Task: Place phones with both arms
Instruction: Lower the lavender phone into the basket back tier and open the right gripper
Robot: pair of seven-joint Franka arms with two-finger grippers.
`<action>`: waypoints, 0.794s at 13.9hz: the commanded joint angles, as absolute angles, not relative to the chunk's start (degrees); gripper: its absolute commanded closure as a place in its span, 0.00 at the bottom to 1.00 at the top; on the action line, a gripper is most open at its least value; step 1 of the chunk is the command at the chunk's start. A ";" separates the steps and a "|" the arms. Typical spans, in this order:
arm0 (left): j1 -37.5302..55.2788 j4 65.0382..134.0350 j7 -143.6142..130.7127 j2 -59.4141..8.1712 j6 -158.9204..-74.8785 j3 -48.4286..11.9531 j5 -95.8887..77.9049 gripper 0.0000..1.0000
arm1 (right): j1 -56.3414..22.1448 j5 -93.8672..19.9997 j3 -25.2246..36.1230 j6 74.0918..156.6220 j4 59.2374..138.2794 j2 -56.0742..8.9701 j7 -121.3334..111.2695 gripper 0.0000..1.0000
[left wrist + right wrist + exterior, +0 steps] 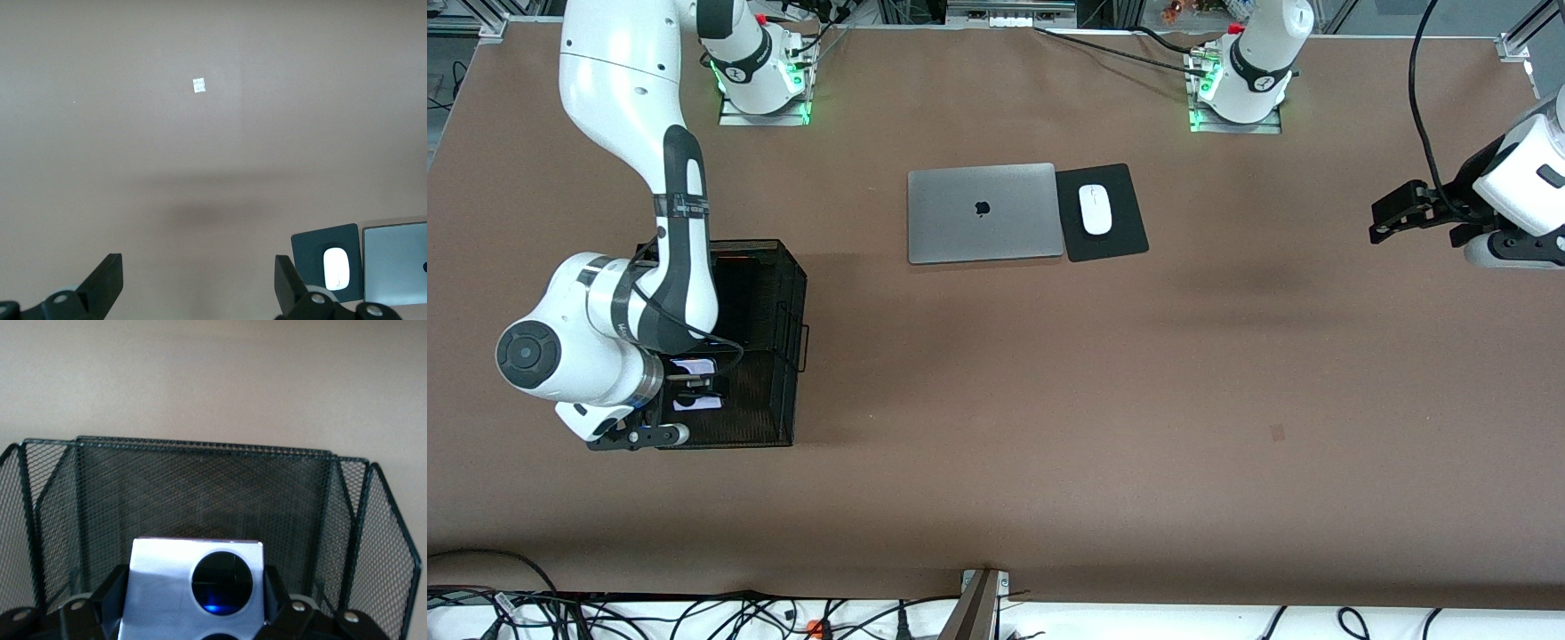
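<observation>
The right gripper (694, 387), at the lower left of the front view, squeezes the pale lavender-white phone (195, 590) inside the black mesh basket (774, 293). The left gripper (1414, 218) waits at the right edge over bare table, jaws wide apart.

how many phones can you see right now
1: a pale lavender phone held in the right gripper over the black mesh basket. Others may lie hidden in the basket under the arm.
</observation>
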State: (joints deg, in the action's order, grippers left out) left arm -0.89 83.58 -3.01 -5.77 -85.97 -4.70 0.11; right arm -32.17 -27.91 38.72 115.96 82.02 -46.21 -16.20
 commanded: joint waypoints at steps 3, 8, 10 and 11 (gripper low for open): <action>-0.70 83.32 -2.11 -5.45 -85.78 -4.66 0.09 0.00 | -31.73 -29.09 38.23 118.74 82.18 -47.02 -17.49 0.88; -1.05 83.58 1.66 -5.19 -85.25 -4.57 0.09 0.00 | -31.73 -30.06 37.09 120.76 82.27 -47.90 -16.79 0.56; -1.32 83.50 1.93 -5.19 -85.25 -4.57 0.09 0.00 | -31.73 -30.06 37.09 120.67 82.27 -47.90 -16.52 0.19; -1.32 83.58 1.85 -5.19 -85.08 -4.57 0.09 0.00 | -31.73 -30.06 37.09 120.67 82.27 -47.90 -16.52 0.12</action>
